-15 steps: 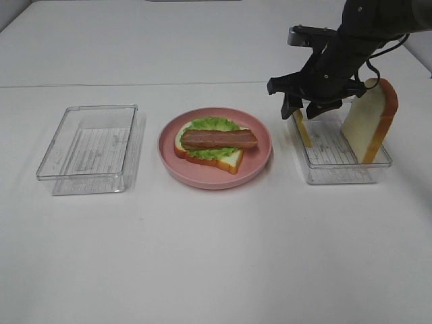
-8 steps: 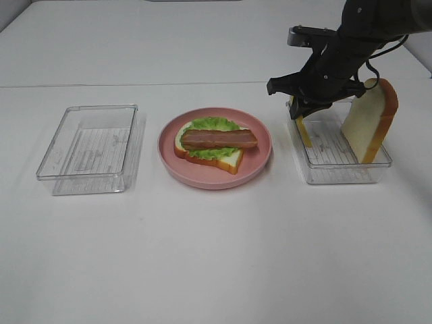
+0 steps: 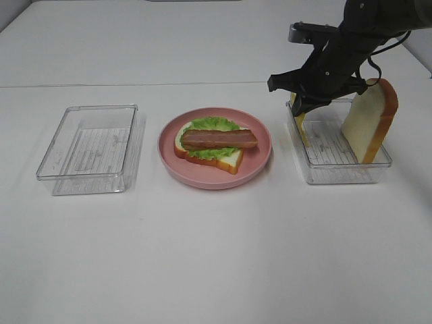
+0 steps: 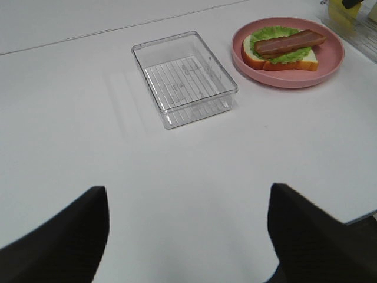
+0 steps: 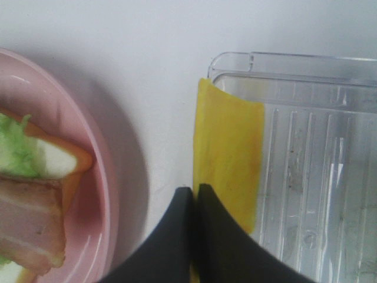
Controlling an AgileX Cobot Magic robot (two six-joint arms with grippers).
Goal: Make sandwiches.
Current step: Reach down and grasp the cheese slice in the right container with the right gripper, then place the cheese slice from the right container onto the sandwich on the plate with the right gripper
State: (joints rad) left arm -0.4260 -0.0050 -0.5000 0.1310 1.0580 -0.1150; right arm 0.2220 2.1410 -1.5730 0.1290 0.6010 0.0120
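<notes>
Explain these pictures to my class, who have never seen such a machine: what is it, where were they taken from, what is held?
This is a robot with two arms, each ending in a pincer. One picture looks down from a high camera; the other two come from a camera on each wrist. On the table, the left tray holds nothing, the pink plate sits in the middle, and the right tray is beside it. The plate carries a bottom bread slice topped with lettuce and bacon. In the right tray an upright bread slice stands and a yellow cheese slice leans on the wall nearer the plate. The right pincer is shut on the cheese slice's upper edge. The left pincer is open above the table and holds nothing.
</notes>
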